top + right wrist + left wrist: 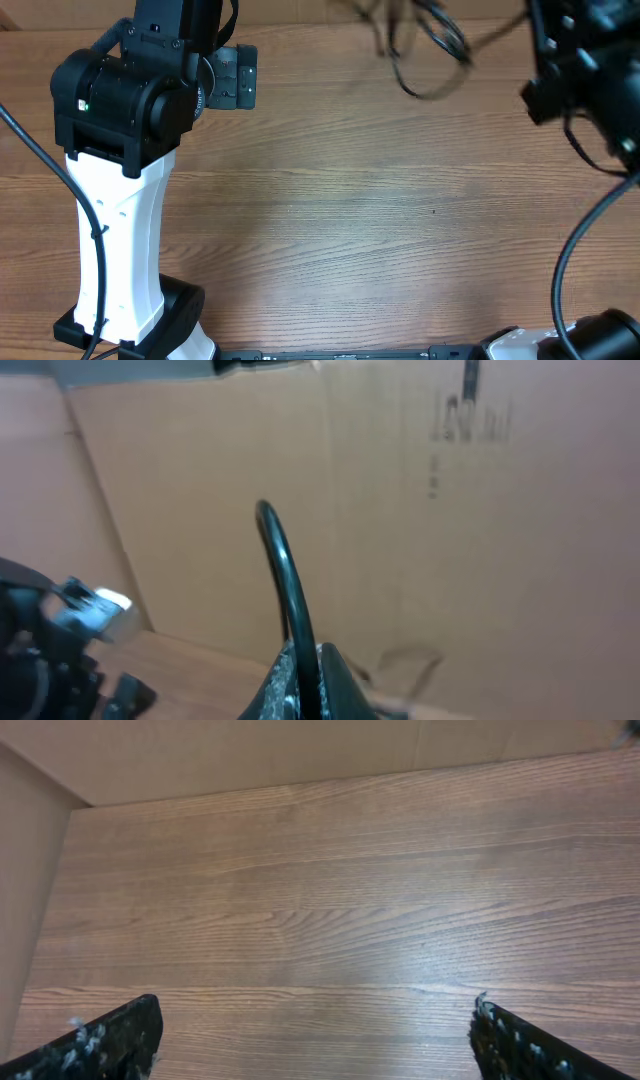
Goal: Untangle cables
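The cables are thin black cords, blurred, hanging in loops at the top middle-right of the overhead view. My right gripper is shut on one black cable, which arcs up from between its fingers in the right wrist view. The right arm is at the top right of the overhead view, raised above the table. My left gripper is open and empty, its fingers wide apart over bare wood. The left arm is at the top left.
A brown cardboard wall stands behind the table and along its left side. The left arm's white base stands at the lower left. Thick black arm cables hang at the right.
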